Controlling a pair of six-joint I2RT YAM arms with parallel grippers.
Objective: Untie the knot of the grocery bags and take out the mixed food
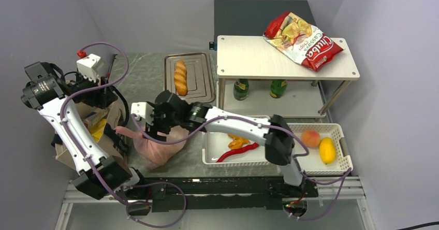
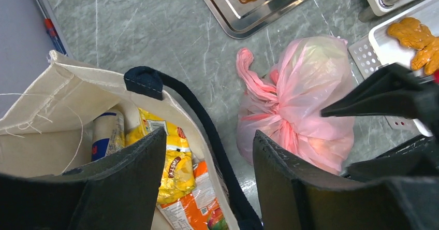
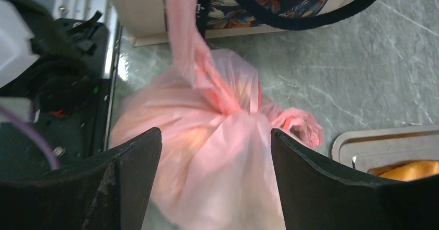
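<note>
Right gripper (image 3: 215, 137) poised above the pink bag (image 1: 157, 149), jaws wide and straddling the gathered neck, 1 finger on each side. Nothing is gripped, and whether a finger touches the film cannot be told. The bag sits on the table (image 2: 155, 28) between the tote (image 2: 67, 90) and the white tray (image 2: 365, 59). Its knot (image 2: 282, 118) is tied tight, 1 handle tail (image 2: 247, 59) lies loose on the table, and the contents show only as pale shapes through the plastic. Left gripper (image 2: 209, 134) hovers over the tote's mouth, jaws likewise apart and empty, with the dark strap (image 2: 147, 80) passing beneath the gap. Inside the tote a yellow chip bag (image 2: 171, 162) and an orange packet (image 2: 199, 209) are visible; neither bag looks emptied. Step in hand, by judgement: step 1, the approach to the knot. The next move calls for closing on 1 strand of the knot or on the loose tail rather than on the whole neck. The bag's body would need holding by the other arm, so that a pull loosens the knot and does not merely drag the light bag across the table. Thin film of this kind may tear if pulled hard.
</note>
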